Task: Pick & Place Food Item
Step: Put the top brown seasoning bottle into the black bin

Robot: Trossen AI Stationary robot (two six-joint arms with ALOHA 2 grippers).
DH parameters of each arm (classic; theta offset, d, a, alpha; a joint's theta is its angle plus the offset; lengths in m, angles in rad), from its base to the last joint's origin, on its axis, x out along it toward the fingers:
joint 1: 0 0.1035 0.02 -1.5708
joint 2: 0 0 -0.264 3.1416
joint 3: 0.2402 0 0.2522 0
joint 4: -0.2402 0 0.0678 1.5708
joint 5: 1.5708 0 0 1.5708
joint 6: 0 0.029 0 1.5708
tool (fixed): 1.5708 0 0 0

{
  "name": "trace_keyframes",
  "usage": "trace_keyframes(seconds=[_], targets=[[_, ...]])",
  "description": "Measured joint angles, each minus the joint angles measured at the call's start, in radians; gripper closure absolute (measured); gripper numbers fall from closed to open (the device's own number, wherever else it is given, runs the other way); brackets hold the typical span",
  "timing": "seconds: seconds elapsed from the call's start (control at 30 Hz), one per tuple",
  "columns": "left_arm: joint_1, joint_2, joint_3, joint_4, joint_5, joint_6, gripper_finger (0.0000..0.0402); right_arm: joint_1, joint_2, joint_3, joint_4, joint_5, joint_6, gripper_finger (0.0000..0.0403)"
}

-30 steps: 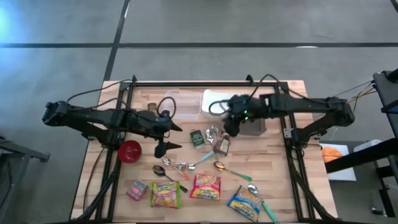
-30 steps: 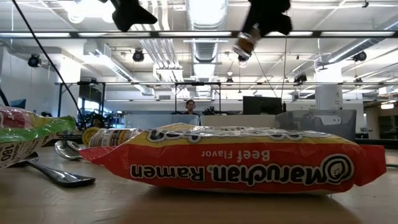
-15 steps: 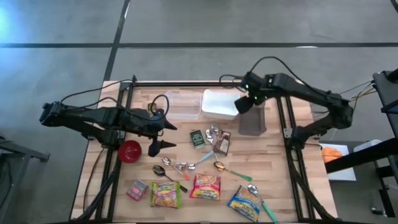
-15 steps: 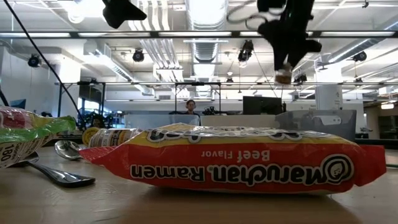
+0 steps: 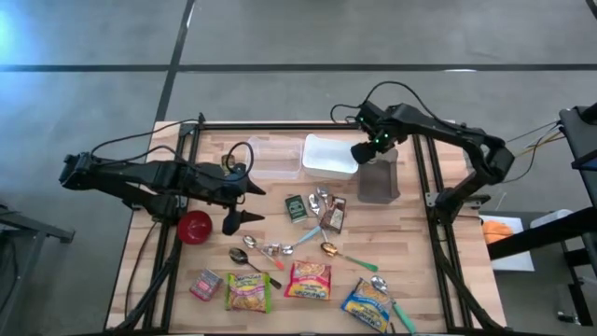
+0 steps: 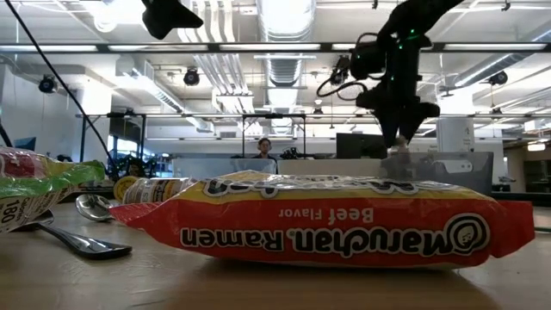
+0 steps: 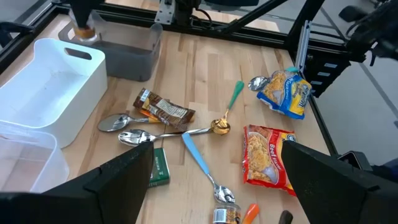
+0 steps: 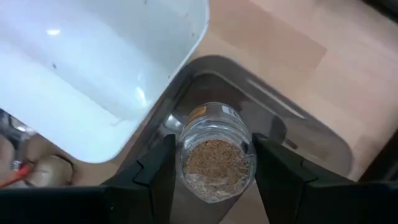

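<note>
A small glass jar of brown granules (image 8: 217,155) is held by my right gripper (image 8: 217,169), which is shut on it. They hang over a grey bin (image 5: 381,182) at the far right, next to a white tub (image 5: 326,155). In the low view the jar (image 6: 397,148) is just above the bin's rim (image 6: 448,158). My left gripper (image 5: 244,202) hangs open over the table's left middle, with nothing between its fingers (image 7: 118,180). My right gripper pinches the jar's round glass wall (image 8: 186,158) between its two fingers (image 8: 158,171), one on each side. The fingers come from above and point down. The jar is lifted clear, over the bin's corner nearest the white tub.
Ramen packs (image 5: 308,279) (image 5: 247,292) (image 5: 367,303) lie along the near edge. Spoons (image 5: 328,250), a green packet (image 5: 296,207) and a brown wrapper (image 5: 336,216) lie mid-table. A red bowl (image 5: 195,225) sits at the left and a clear tub (image 5: 275,157) at the back.
My right gripper has swung with the jar from above the table's middle toward the far right. It has come down over the grey bin and tipped until it points down. The jar stays in its fingers.
</note>
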Motion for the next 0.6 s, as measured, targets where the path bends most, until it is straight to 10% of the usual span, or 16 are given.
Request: trace_keyframes(seconds=[0.6], targets=[[0.0, 0.0, 0.0, -0.003, 0.0, 0.0, 0.0047, -0.02, 0.004, -0.249, 0.311, -0.035, 0.005, 0.0234]])
